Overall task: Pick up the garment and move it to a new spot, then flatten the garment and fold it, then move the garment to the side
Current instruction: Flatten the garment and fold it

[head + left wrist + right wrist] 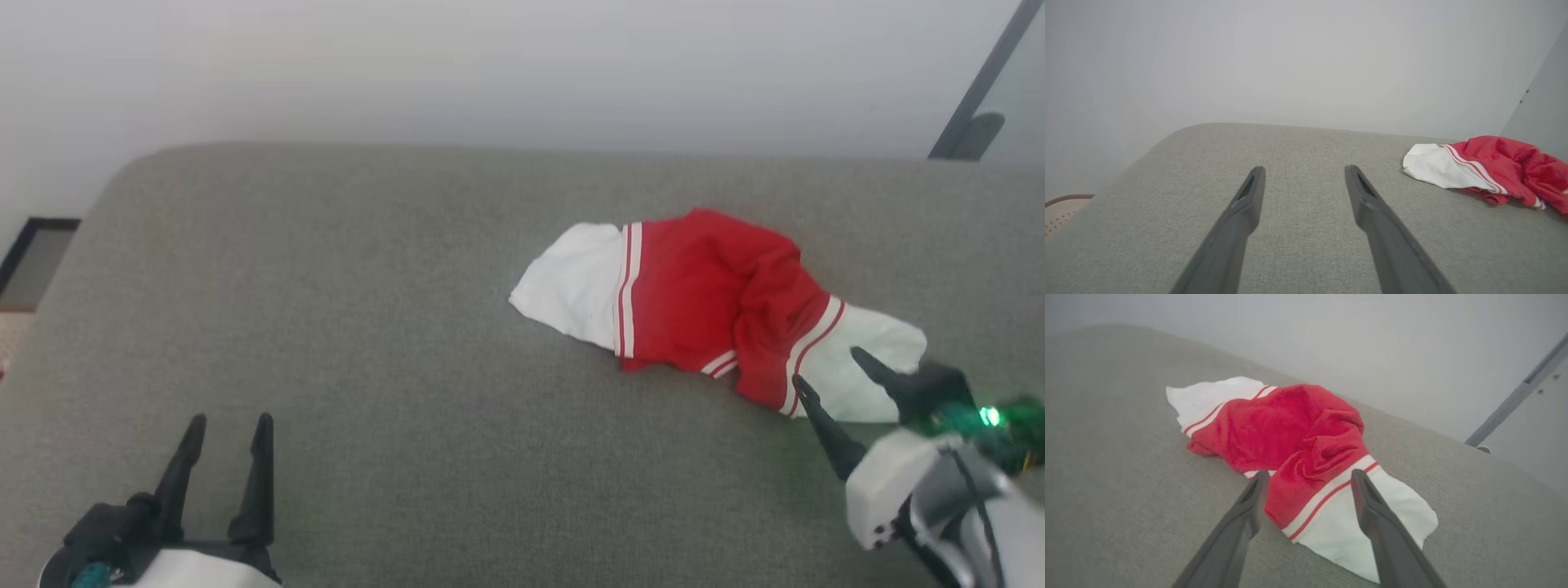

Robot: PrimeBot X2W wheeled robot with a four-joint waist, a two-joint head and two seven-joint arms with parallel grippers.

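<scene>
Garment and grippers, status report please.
Both open: left gripper aside, right gripper over garment white end. Garment crumpled, not gripped. Nothing blocking.

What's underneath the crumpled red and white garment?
The bright red, white-panelled cloth garment rests on the grey woven fabric surface; anything beneath its bunched folds is hidden.

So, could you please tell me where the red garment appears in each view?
Head view: the garment lies right of centre, its near end at the right gripper.
Left wrist view: the garment sits at the right edge, mid-height.
Right wrist view: the garment lies central, white end between the fingers.
Shared landmark: the grey cushion beneath it.
</scene>
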